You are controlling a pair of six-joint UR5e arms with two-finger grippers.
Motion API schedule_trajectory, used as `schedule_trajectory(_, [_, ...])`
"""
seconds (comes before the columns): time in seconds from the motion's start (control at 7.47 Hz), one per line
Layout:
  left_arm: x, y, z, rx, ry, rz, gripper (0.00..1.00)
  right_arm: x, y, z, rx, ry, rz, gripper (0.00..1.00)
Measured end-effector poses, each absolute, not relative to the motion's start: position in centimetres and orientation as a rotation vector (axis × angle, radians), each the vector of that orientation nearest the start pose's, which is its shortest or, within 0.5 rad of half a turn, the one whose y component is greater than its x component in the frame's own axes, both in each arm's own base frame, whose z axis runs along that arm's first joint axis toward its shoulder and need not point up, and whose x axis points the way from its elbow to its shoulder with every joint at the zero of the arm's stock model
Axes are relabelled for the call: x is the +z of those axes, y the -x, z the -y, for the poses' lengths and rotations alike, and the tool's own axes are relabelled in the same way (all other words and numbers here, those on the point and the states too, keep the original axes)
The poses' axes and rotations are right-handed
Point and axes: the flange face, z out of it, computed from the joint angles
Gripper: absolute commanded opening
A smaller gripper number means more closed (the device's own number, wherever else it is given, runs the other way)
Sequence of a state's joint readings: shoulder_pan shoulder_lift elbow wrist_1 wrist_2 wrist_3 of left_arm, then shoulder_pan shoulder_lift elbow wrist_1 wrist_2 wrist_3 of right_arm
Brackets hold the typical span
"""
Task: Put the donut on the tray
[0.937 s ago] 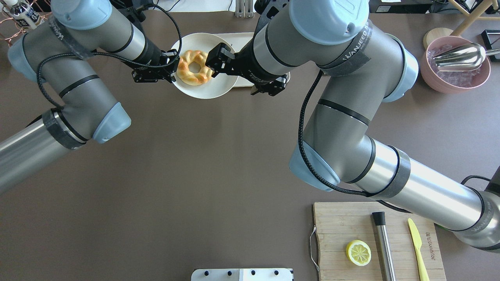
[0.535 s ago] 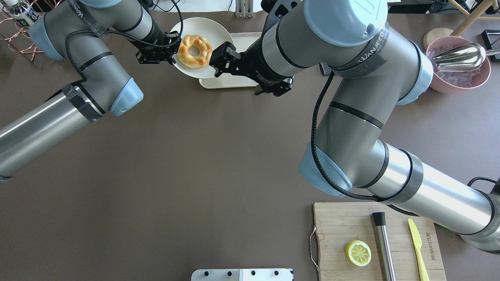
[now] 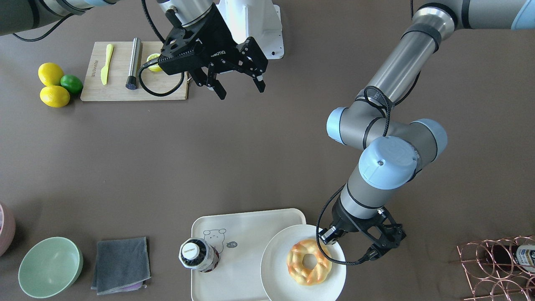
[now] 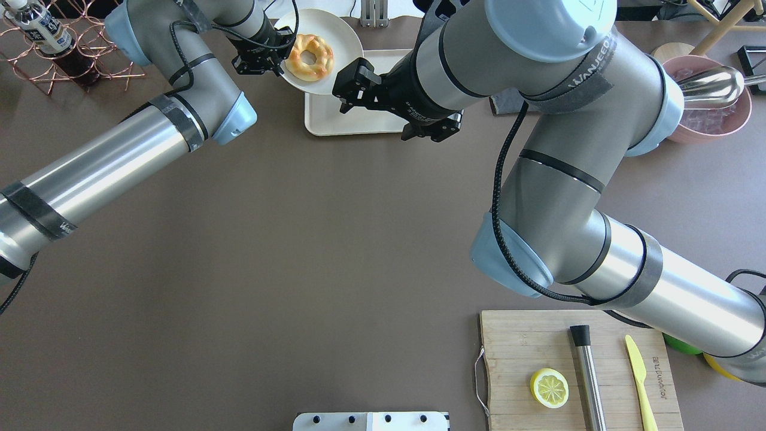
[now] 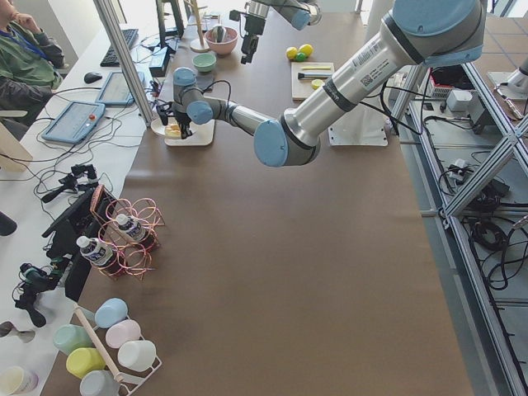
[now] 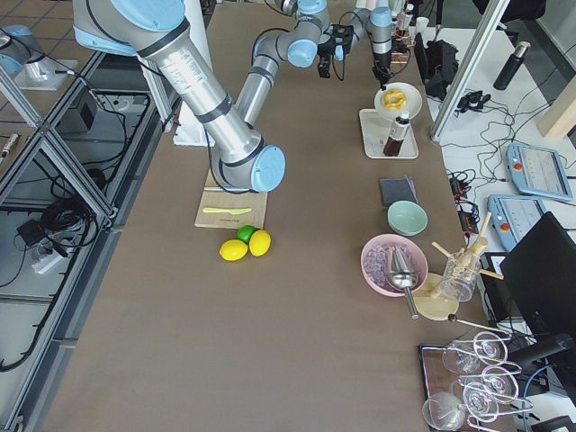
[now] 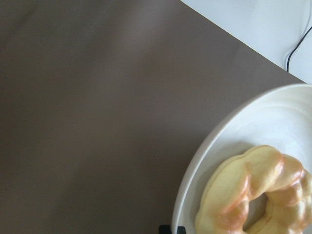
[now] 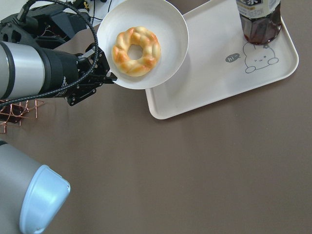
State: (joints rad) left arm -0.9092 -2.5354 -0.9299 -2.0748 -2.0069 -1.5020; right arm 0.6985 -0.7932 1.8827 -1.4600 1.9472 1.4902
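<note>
donut (image 7: pixel 229 190): cut by left wrist view's bottom, right edges
tray (image 4: pixel 335 118): part under plate (image 4: pixel 345 43)
bottle (image 3: pixel 198 254): overhead, behind right arm (image 4: pixel 538 78)

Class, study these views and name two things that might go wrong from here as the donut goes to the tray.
1. The left gripper grips the plate only at its rim. A tilt may slide the loose donut off past the tray onto the table.
2. The bottle stands on the tray, so the plate or donut might knock it over.
</note>
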Motion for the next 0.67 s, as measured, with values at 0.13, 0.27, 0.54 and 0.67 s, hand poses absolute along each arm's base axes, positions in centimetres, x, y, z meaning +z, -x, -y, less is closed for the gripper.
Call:
schedule_trajectory(0.13, [26.4,-46.9,72.6,-0.593,-0.036,-0.925,0.00,6.7,40.1,46.2,0.305,-0.145,1.206,1.00])
schedule_trajectory(0.27, [25.6,-48.5,71.9,-0.593,-0.046,-0.928,0.00,7.8,40.2,46.4,0.298,-0.144,1.184,1.00])
schedule_trajectory(0.54, [23.9,-51.0,70.6,-0.606,-0.059,-0.937,0.23,9.0,40.4,46.5,0.289,-0.139,1.148,1.00])
schedule_trajectory(0.67, [23.6,-51.5,70.3,-0.609,-0.064,-0.939,0.98,9.2,40.4,46.5,0.289,-0.137,1.140,1.00])
